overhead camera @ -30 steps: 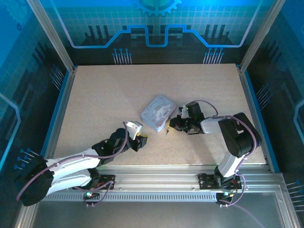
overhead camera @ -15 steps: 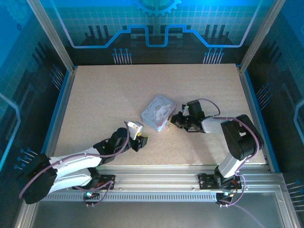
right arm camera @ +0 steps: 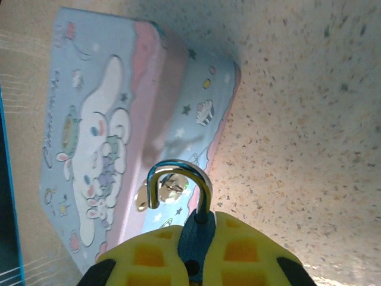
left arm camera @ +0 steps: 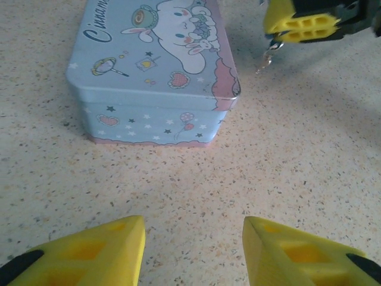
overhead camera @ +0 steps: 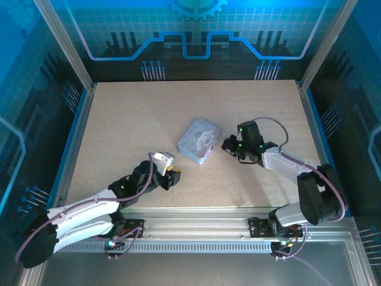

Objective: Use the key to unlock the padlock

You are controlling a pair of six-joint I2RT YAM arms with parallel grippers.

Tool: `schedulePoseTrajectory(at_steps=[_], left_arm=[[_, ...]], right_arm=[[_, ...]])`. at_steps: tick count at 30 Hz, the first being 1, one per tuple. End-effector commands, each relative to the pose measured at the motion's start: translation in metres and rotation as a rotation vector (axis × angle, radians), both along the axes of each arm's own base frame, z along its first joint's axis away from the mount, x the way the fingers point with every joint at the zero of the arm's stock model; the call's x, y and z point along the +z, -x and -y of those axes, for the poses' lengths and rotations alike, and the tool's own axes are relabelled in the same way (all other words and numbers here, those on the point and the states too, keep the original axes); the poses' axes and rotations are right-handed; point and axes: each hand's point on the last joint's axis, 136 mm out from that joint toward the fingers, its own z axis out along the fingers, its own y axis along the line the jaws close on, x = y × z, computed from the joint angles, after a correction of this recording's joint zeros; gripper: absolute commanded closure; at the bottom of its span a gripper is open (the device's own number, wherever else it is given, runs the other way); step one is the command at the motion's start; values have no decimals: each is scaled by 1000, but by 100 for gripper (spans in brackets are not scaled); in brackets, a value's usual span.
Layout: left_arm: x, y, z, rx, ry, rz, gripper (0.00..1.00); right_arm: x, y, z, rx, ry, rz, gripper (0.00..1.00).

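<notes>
Right hand [right arm camera: 199, 262] pinches padlock [right arm camera: 194, 237] at tin's [left arm camera: 155, 53] 3 o'clock, raised so key [left arm camera: 266, 58] seemingly dangles free. Left hand [left arm camera: 193, 250] spread, empty, at 7 o'clock, likely placed to take key.

I see a speckled tan table [overhead camera: 131, 119]. One little blue cartoon tin [overhead camera: 199, 140] sits flat on it.

The blue-bodied padlock [right arm camera: 195, 235] is held clamped in the right gripper [right arm camera: 196, 253], silver shackle outward with one leg free, and a slim key [left arm camera: 266, 58] is seen dangling beneath
</notes>
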Motion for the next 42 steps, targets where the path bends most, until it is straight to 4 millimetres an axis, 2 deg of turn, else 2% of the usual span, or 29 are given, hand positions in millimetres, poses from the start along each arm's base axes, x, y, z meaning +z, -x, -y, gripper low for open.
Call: schedulePoseTrajectory(at_steps=[1,3,5,7,10,15,19,22,24,26,28,32,38,40,42], left_arm=[[15,-7,-16,92,-31,-28,53],[19,-10,-29,160,-51,-58,51],[25,-12,-41,221,-59,-82,50],[31,-15,-58,301,-75,-103,47],[40,-16,-85,411,-127,-140,40],[52,-17,-120,534,-137,-262,24],[64,-18,-134,585,-59,-311,15],[71,-13,-153,661,-37,-323,5],[71,-4,-168,709,-45,-324,1],[70,6,-184,768,-50,-317,1],[68,15,-194,810,-23,-308,1],[60,22,-200,837,-11,-322,1],[57,22,-202,843,-21,-322,1],[55,22,-201,838,-22,-321,1],[54,21,-200,831,-21,-324,1]], right_arm=[[14,15,3,55,118,11,100],[24,22,-4,95,166,34,100],[34,30,-20,147,187,56,100],[47,34,-44,208,190,91,100],[56,42,-79,291,190,122,100],[59,57,-142,426,162,139,100],[54,75,-189,537,129,119,100],[53,91,-216,598,116,126,100],[46,99,-229,634,124,108,100],[34,104,-241,662,139,88,99],[16,105,-254,679,149,48,99],[-14,95,-273,700,189,1,99],[-58,73,-286,701,271,-38,95],[-69,65,-287,697,289,-55,93],[-72,58,-288,695,304,-55,91]])
